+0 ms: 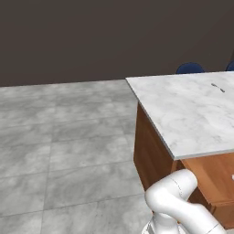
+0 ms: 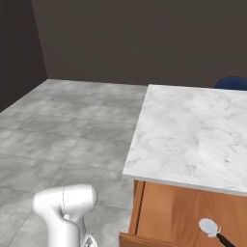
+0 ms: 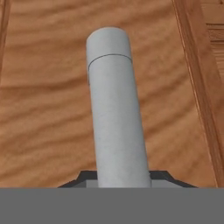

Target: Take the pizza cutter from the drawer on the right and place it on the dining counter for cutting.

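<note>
We see the pincer closed around a grey cylindrical drawer handle, which runs up the middle of the hand view against a brown wooden drawer front. In the right base view, the pizza cutter lies in the open drawer below the marble worktop, its round blade showing; blue chairs stand beyond.

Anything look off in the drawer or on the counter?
Nothing stands out. The dining counter top is intact, the drawer below it stands open, and the gripper is shut on the drawer handle against the drawer's wooden front.
</note>
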You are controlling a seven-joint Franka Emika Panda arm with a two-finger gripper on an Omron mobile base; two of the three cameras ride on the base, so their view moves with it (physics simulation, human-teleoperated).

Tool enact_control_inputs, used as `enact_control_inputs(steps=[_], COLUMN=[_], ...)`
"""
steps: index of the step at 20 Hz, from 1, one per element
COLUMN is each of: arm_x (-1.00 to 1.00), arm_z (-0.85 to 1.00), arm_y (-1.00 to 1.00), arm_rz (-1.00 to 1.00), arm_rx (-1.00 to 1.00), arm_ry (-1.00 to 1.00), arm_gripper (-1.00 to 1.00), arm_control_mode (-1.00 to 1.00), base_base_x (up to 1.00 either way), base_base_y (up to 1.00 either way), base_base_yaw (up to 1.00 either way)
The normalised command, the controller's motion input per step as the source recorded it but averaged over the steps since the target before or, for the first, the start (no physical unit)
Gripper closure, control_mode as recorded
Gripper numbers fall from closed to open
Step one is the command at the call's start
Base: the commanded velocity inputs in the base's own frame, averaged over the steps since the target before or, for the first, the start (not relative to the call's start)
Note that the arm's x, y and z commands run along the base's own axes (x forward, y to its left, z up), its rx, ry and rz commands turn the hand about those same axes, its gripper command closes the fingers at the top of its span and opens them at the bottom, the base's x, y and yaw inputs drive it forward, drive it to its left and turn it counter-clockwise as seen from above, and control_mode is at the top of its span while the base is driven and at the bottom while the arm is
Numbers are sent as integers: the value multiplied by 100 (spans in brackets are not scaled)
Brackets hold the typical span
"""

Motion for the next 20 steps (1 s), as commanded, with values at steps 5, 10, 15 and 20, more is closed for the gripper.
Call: enact_control_inputs(steps=[5,10,15,20], arm_x=[-73,-62,-71,-63], arm_z=[-7,-3,0,19], arm_y=[-17,-11,-26,-29], arm_rz=[0,0,0,0], arm_rx=[0,0,0,0], arm_ry=[0,0,0,-3], arm_gripper=[100,-100,-100,-100], arm_control_mode=[-100,-100,-100,-100], base_base_x=[0,0,0,0], base_base_y=[0,0,0,0], base_base_yaw=[0,0,0,0])
